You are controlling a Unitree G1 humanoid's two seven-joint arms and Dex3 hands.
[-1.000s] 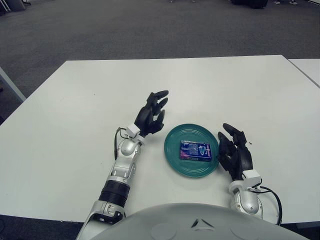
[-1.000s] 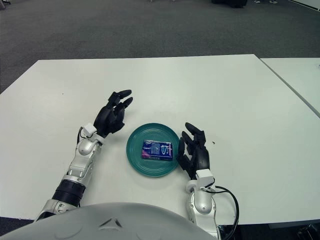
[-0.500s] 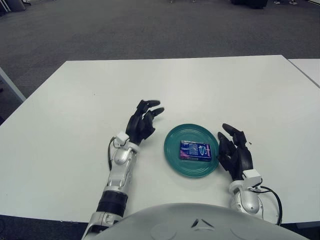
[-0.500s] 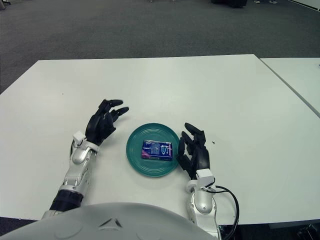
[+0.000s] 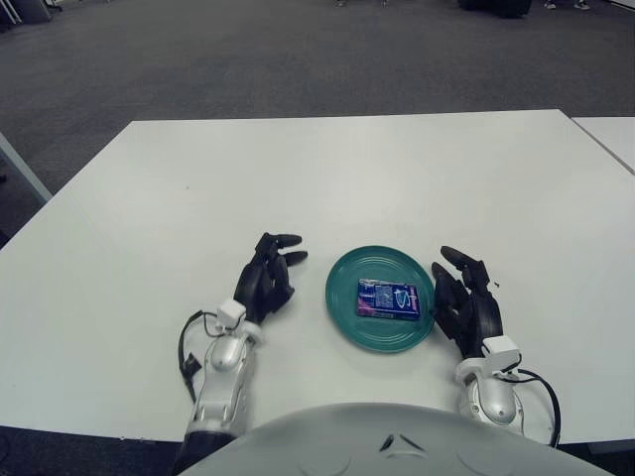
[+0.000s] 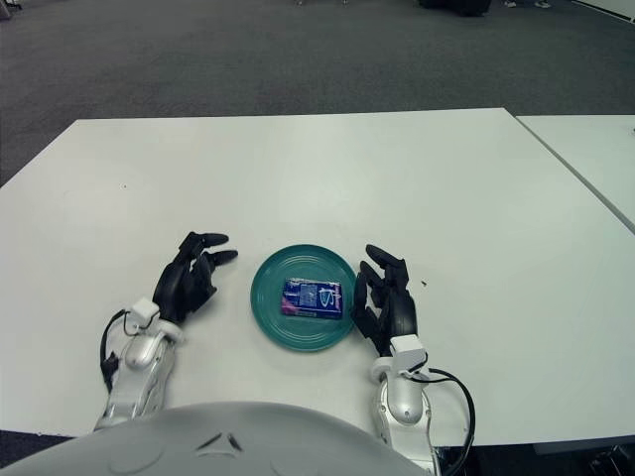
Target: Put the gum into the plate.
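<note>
Already plated: gum on the teal dish

Flat and rectangular, the gum (image 5: 387, 298) is a glossy dark-blue pack with a purple edge, lying in the middle of the round, smooth teal plate (image 5: 342, 307); the left hand (image 5: 266, 280), black and jointed, shows left of the plate, fingers loosely spread, holding nothing; the right hand (image 5: 466, 305) shows just right of it, fingers likewise spread; matte white table (image 5: 347, 169); grey carpet (image 5: 298, 50) beyond.

The gum (image 5: 388, 299) is lying flat in the teal plate (image 5: 347, 315) on the white worktop (image 5: 327, 178). The left hand (image 5: 266, 283) is showing left of the plate, fingers relaxed, empty. The right hand (image 5: 468, 307) is showing just right of it, fingers spread.
</note>
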